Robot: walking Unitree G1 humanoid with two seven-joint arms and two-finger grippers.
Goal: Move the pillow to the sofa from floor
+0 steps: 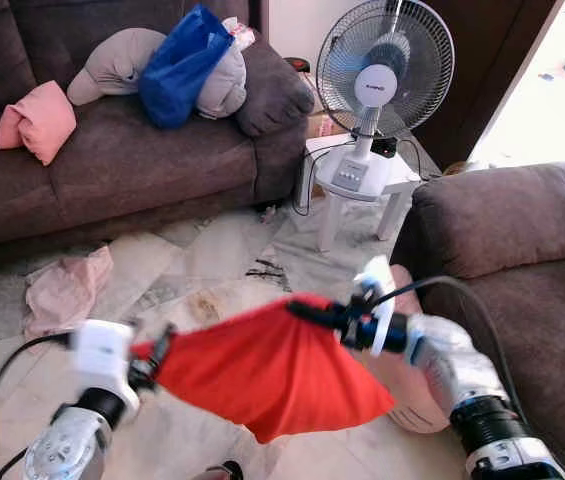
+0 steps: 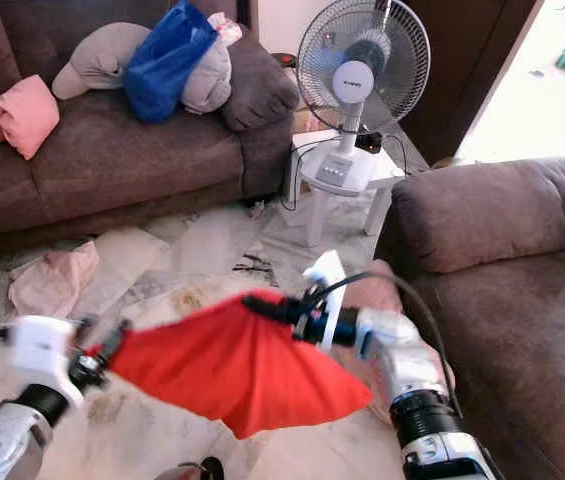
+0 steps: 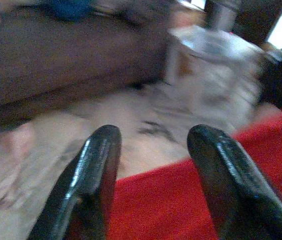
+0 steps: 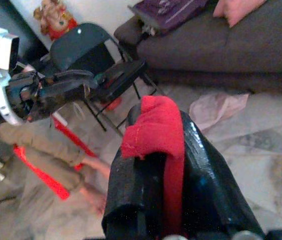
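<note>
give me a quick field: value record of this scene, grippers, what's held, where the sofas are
held item: red pillow, lifted off the floor, held by the right gripper only
left gripper: open at the pillow's left corner
right gripper: shut on the pillow's upper right corner
long sofa: ahead on the left, carrying a pink cushion and a blue bag
second sofa: close on the right
fan: on a white stool between the sofas
floor: pale tiles, pink cloth lying on it

Matt red cloth pillow [image 1: 272,372]; glossy black plastic fingers [image 3: 93,175]; soft brown fabric sofa [image 1: 142,160]; white plastic fan [image 1: 377,85]; marbled tile floor [image 1: 202,280].
</note>
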